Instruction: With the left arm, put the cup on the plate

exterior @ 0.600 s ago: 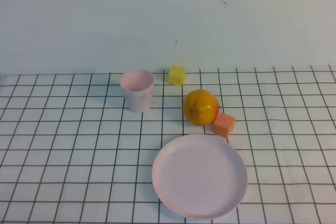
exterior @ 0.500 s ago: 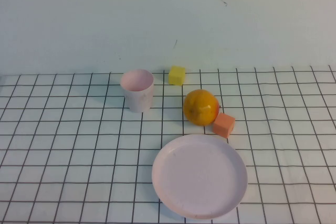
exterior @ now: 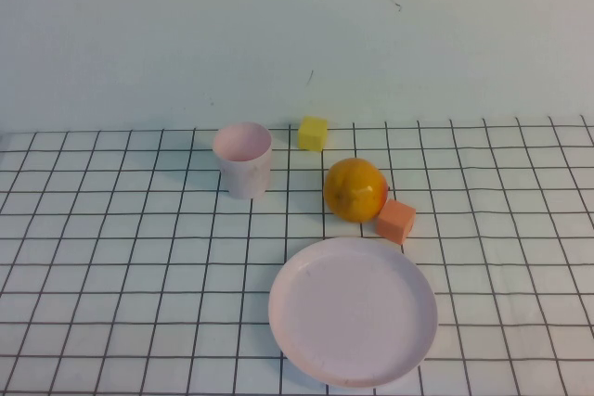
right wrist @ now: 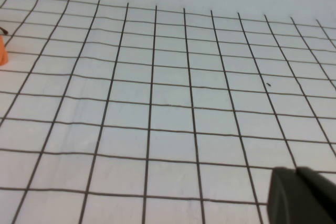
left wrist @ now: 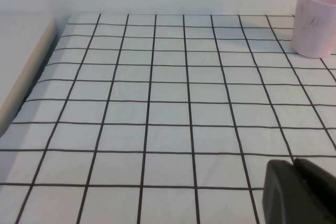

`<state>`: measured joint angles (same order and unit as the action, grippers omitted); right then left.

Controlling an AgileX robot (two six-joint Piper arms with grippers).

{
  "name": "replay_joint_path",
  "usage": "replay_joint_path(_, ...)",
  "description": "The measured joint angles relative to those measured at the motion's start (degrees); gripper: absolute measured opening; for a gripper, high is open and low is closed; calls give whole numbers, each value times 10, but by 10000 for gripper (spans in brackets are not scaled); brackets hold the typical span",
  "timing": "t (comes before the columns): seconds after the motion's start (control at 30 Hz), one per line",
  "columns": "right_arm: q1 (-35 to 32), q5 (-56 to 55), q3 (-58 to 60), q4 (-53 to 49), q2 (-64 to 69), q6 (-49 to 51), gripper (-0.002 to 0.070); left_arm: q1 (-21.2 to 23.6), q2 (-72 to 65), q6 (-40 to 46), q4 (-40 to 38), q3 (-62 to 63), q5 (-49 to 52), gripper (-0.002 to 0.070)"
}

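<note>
The pale pink cup (exterior: 243, 159) stands upright on the checked cloth, left of the orange fruit; the left wrist view shows this cup (left wrist: 316, 22) far off, near the wall. The round pink plate (exterior: 353, 310) lies bare at the front, below the fruit. Neither arm appears in the high view. My left gripper (left wrist: 294, 165) shows only as black fingers pressed together over bare cloth, well short of the cup. My right gripper (right wrist: 296, 172) is likewise shut over bare cloth, holding nothing.
An orange fruit (exterior: 355, 189) sits between cup and plate, with an orange cube (exterior: 396, 221) touching its right side. A yellow cube (exterior: 313, 133) lies near the wall. A pale raised ledge (left wrist: 23, 85) borders the cloth on the left arm's side.
</note>
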<state>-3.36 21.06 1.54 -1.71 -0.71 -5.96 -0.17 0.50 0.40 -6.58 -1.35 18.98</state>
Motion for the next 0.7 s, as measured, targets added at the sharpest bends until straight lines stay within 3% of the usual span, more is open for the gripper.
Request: replay_joint_path(0.7,10,0,0,0,0,0,-2,-1,0,0,26,0,1,-3)
